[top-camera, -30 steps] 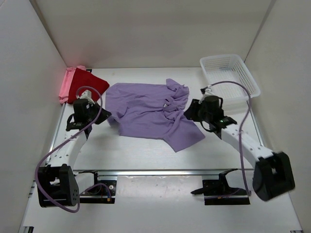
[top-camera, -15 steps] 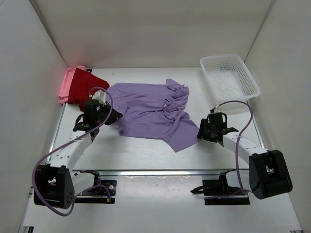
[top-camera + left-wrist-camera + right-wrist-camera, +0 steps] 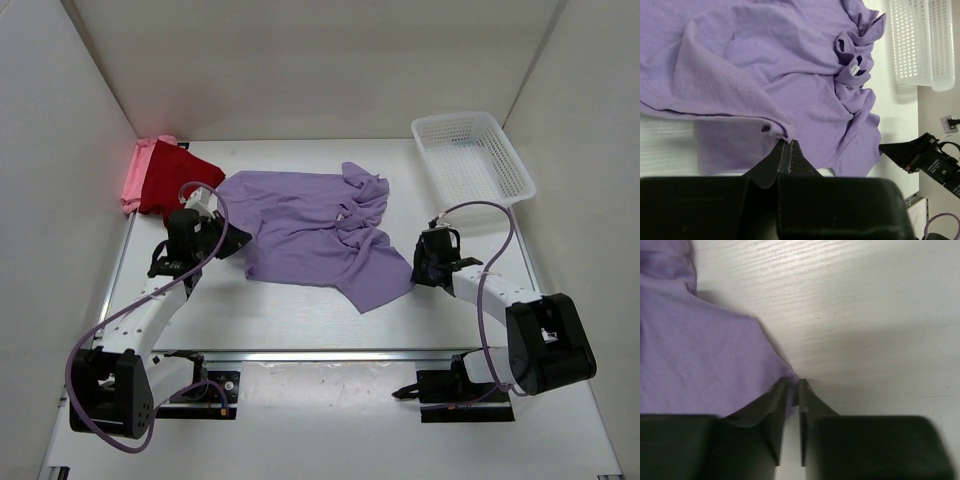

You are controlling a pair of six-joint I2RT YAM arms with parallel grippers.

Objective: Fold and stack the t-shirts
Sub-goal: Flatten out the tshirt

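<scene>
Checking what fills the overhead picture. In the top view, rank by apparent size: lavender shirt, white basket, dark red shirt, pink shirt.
1. lavender shirt
2. white basket
3. dark red shirt
4. pink shirt, only a strip showing

Centre of table (image 3: pixel 300 320): collared t-shirt (image 3: pixel 310 235), spread out but rumpled. Far-left corner: pile of two t-shirts (image 3: pixel 160 175), one on the other. Far-right corner: basket (image 3: pixel 470 155). The left gripper (image 3: pixel 787 145) is at the collared t-shirt's left hem, the right gripper (image 3: pixel 790 385) at its near-right corner.
</scene>
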